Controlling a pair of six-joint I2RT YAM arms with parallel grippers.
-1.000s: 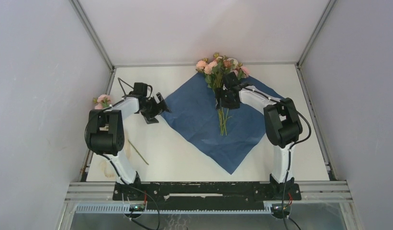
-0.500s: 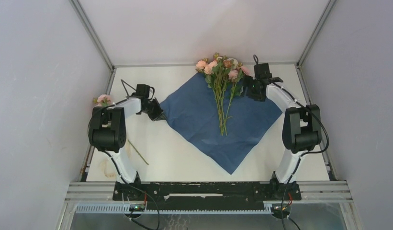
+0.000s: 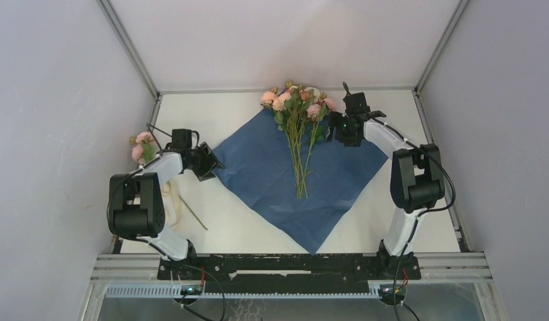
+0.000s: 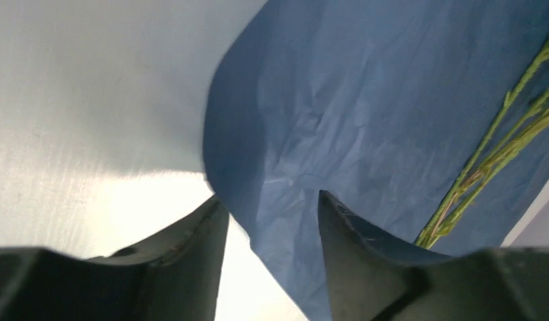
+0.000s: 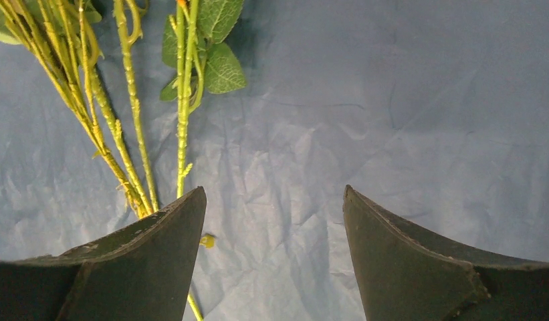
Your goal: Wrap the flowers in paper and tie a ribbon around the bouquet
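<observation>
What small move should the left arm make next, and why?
Probably open the left gripper fully and move it off the paper, left to the stray flower: its left corner sits curled between the parted jaws, not pinched. The flowers already lie down the sheet's middle, so the stray one could then join them.

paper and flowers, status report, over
left gripper open astride paper corner. right gripper open over paper beside flowers. flowers lying on navy face, unwrapped. stray bloom clear of paper.
</observation>
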